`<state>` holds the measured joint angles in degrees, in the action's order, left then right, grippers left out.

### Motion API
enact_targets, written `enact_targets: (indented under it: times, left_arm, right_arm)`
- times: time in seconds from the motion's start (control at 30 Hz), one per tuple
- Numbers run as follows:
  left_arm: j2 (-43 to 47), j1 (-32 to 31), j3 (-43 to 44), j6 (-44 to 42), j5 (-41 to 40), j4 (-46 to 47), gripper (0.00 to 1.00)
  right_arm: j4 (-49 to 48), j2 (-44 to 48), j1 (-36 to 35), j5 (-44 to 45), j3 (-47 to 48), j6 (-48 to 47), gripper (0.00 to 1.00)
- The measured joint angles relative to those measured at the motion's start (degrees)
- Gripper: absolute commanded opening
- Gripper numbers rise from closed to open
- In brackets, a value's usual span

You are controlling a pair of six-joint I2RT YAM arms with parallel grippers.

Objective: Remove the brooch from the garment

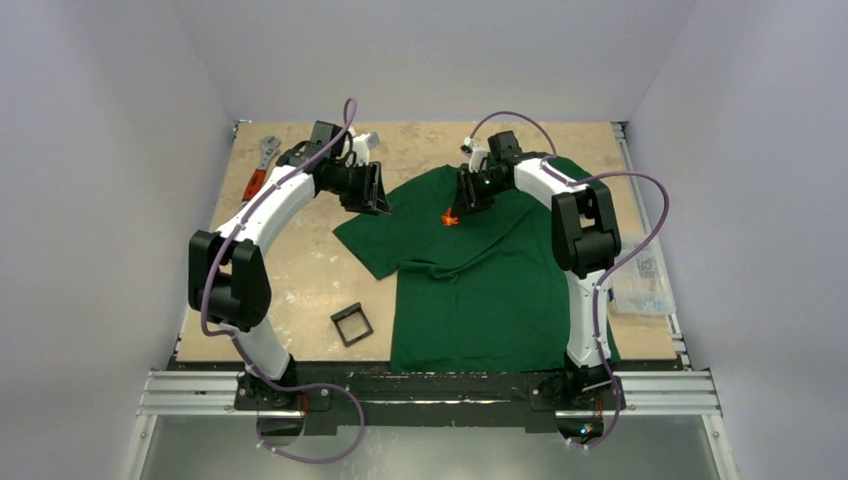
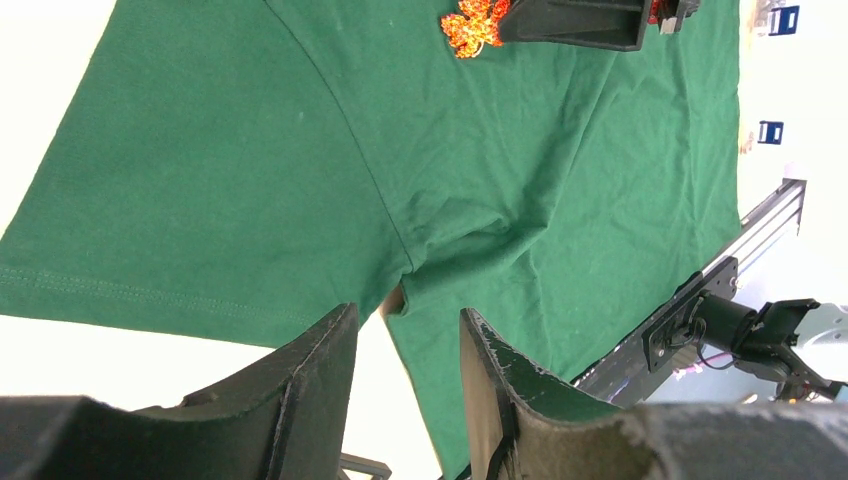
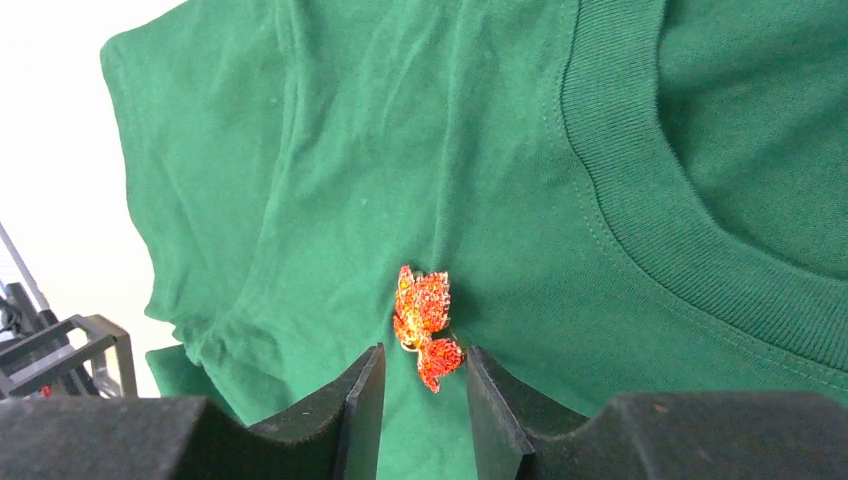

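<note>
Orange-red, glittery brooch point(image 3: 425, 325) sits on the chest of the garment point(image 3: 300, 150), just off the ribbed collar.
Right gripper point(image 3: 422, 372): jaws part-open, straddling the brooch's lower lobe, not visibly clamped. Left gripper point(image 2: 405, 330): jaws apart, empty, above the sleeve seam. Brooch looks light, rigid and jagged-edged, probably fragile at the tips; best taken across its middle. Cloth is soft plain knit, dark green, and will likely lift with the pin unless held down.
</note>
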<state>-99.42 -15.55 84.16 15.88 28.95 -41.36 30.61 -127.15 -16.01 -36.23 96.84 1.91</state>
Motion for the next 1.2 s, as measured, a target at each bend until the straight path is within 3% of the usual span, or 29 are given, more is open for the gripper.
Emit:
enact_targets:
  times: [0.5,0.9,1.0,1.1,1.2]
  left_arm:
    - [-0.92,0.00,1.03,-0.04,0.42,0.00,0.41]
    - [-1.11,0.00,2.45,-0.50,0.42,-0.33,0.40]
    - [-1.40,0.00,2.84,-0.50,0.42,-0.33,0.40]
    - [-1.66,0.00,2.97,-0.52,0.42,-0.31,0.40]
    - [-1.99,0.00,2.99,-0.52,0.42,-0.31,0.40]
  right_arm:
    - [-0.44,-0.09,0.02,-2.67,0.81,1.97,0.19]
    - [-3.08,-2.62,0.28,-6.86,1.49,6.14,0.27]
    - [-3.13,-3.41,0.33,-6.84,1.49,6.58,0.20]
    - [-3.06,-3.85,0.31,-6.86,1.51,6.80,0.00]
    - [-3.13,-3.76,0.39,-8.31,1.62,7.15,0.00]
